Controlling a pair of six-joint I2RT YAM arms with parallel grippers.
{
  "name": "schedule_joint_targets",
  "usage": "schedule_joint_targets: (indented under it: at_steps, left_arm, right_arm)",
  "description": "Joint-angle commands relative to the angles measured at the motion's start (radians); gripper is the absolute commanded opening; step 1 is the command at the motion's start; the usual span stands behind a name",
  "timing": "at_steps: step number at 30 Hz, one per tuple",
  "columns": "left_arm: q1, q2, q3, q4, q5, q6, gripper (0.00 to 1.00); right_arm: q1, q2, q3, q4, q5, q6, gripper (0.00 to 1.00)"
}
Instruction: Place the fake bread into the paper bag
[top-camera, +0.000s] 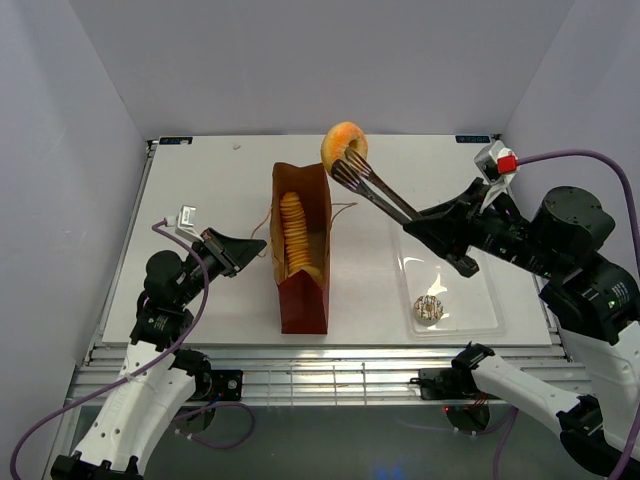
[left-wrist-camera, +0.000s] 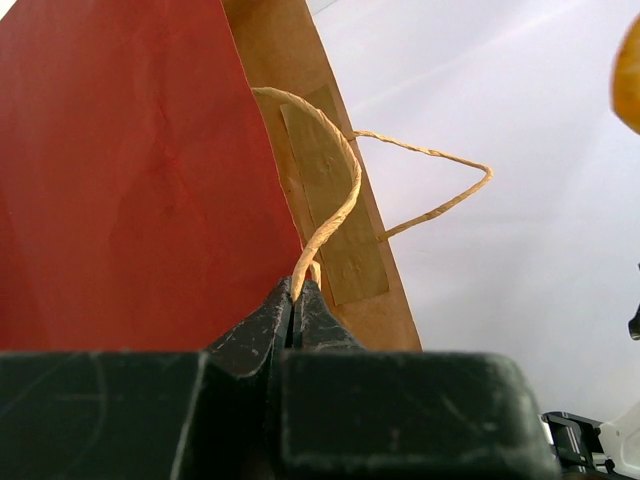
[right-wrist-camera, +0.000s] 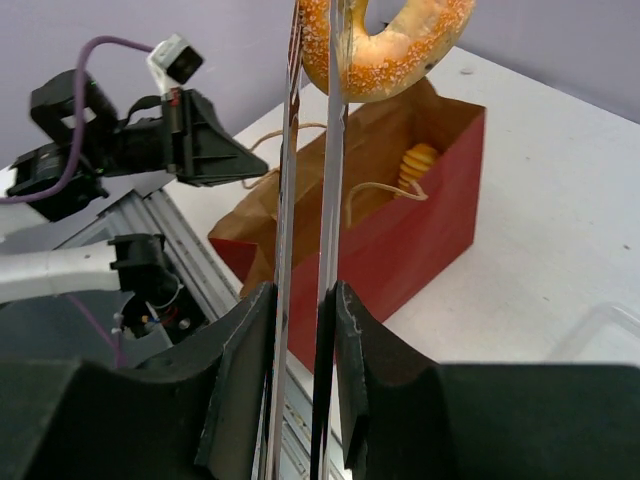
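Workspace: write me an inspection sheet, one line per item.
Surface: white table, no spills seen.
Job's things: paper bag on the table with the long loaf inside; ring bun gripped in tongs, raised near the bag's far end; small pastry in the clear tray.
Clutter: nothing seen.
Tools: left tool shut on the bag's twine handle; right tool shut on the tongs.
Cables: a purple cable on each arm.
Surroundings: plain pale walls; metal rails at the near edge.
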Motion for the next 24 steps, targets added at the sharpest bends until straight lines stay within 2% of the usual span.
schedule_joint_targets:
  at_steps: [1,8,17,24]
  left_arm:
    - [-0.001,-0.01,0.028,-0.02,-0.005,0.013,0.0]
    - [-0.001,-0.013,0.027,-0.02,-0.005,0.01,0.0]
    - [-0.001,-0.021,0.021,-0.02,-0.007,0.006,0.0]
    - [-0.001,-0.03,0.019,-0.02,-0.005,0.005,0.0]
  right_arm:
    - [0.001,-0.001,-0.015,0.134,-0.177,-0.033,0.28]
    - [0.001,-0.006,-0.115,0.183,-0.335,-0.023,0.29]
    - [0.0,0.011,-0.171,0.189,-0.332,0.0,0.32]
    - [0.0,0.02,-0.198,0.189,-0.306,0.007,0.41]
